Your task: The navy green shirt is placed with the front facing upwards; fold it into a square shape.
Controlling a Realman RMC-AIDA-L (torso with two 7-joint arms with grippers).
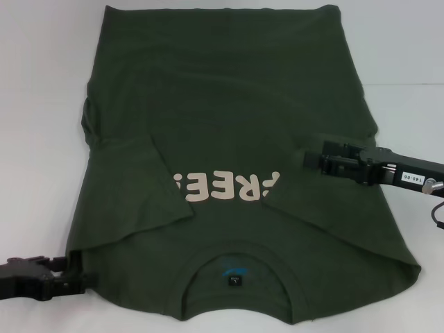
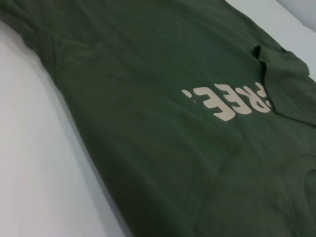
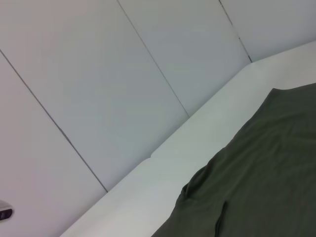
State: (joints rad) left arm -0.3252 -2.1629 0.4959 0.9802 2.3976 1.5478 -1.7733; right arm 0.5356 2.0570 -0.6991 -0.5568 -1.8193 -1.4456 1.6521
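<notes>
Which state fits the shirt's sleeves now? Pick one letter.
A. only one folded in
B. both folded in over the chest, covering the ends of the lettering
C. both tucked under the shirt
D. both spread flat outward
B: on the navy green shirt, a sleeve flap lies folded inward from each side, and both overlap the ends of the cream lettering.

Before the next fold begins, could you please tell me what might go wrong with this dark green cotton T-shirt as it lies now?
1. The right gripper sits over the sleeve folded across the cream block lettering of the dark green cotton T-shirt; coming down on it could push that flap askew.

2. The left gripper is at the shirt's near left corner; a tug there could skew the edge.

3. The folded sleeves lie mostly flat and smooth, but if they shift, the final square may come out lopsided.
</notes>
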